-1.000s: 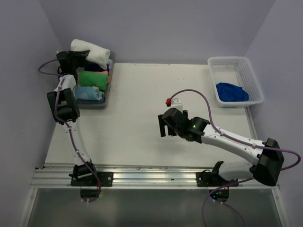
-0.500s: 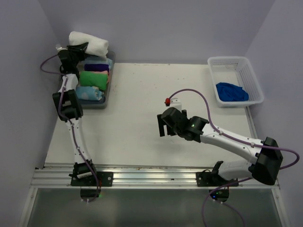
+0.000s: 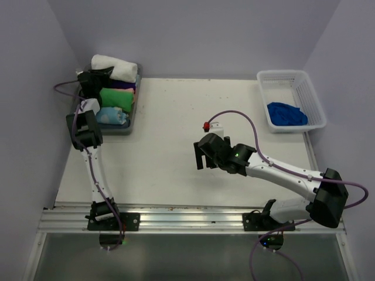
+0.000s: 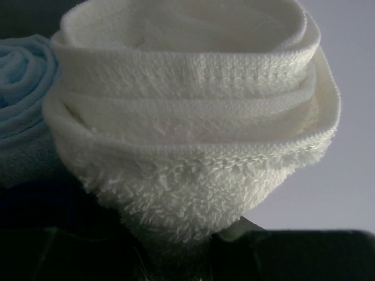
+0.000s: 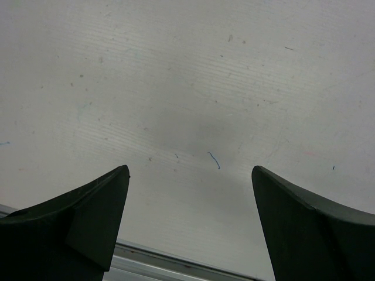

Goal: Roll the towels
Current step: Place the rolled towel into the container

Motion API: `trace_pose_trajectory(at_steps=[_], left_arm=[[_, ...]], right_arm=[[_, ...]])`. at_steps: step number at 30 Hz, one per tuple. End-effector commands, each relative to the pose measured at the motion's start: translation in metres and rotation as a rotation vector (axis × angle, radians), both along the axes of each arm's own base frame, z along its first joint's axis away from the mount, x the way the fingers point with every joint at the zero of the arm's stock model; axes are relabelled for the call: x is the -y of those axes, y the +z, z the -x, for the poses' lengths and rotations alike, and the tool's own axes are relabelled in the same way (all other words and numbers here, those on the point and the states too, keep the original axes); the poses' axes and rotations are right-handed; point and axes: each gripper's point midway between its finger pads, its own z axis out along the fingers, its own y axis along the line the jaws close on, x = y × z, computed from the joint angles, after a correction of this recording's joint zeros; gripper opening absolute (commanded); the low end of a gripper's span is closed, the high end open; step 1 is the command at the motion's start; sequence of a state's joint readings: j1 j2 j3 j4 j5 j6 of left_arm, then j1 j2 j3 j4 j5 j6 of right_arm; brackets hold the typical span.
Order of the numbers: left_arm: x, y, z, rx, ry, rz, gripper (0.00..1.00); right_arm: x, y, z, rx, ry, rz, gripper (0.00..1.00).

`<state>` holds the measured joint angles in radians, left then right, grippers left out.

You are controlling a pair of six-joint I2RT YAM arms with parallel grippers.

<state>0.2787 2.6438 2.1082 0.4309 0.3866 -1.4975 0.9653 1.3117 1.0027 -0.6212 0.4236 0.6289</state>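
The white towel point(image 3: 116, 67) is rolled up and held at the back end of the grey tray point(image 3: 119, 129), at the far left. My left gripper point(image 3: 94, 76) is shut on the roll's left end. In the left wrist view the roll's coiled end point(image 4: 187, 111) fills the frame above my dark fingers point(image 4: 293, 254). The royal blue towel point(image 3: 287, 113) lies crumpled in the white basket point(image 3: 310, 91) at the back right. My right gripper point(image 3: 202, 157) hovers open over bare table point(image 5: 187, 88), nothing between its fingers point(image 5: 96, 213).
The tray also holds a rolled green towel point(image 3: 117, 96), a pale blue dotted roll point(image 3: 111, 115) and a dark purple one point(image 3: 124, 85). A small red-and-white piece point(image 3: 208, 125) is fixed to my right wrist. A metal rail point(image 3: 187, 219) runs along the near edge. Walls stand close on both sides.
My left gripper brought the white roll down onto the tray's back end. The right arm has barely moved.
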Motion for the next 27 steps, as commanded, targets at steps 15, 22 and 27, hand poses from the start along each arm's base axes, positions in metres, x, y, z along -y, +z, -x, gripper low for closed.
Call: trace_pose_trajectory(at_steps=[15,22,27], left_arm=[[-0.005,0.018,0.025,-0.078,0.038,-0.049,0.88],[-0.003,0.013,0.034,-0.188,0.037,-0.015,0.98],[0.000,0.016,0.042,-0.220,0.025,-0.009,1.00]], right_arm=[[-0.012,0.021,-0.006,0.032,-0.008,-0.073,0.89],[-0.012,0.023,-0.006,0.037,-0.007,-0.083,0.89],[-0.012,0.024,-0.006,0.039,-0.006,-0.088,0.89]])
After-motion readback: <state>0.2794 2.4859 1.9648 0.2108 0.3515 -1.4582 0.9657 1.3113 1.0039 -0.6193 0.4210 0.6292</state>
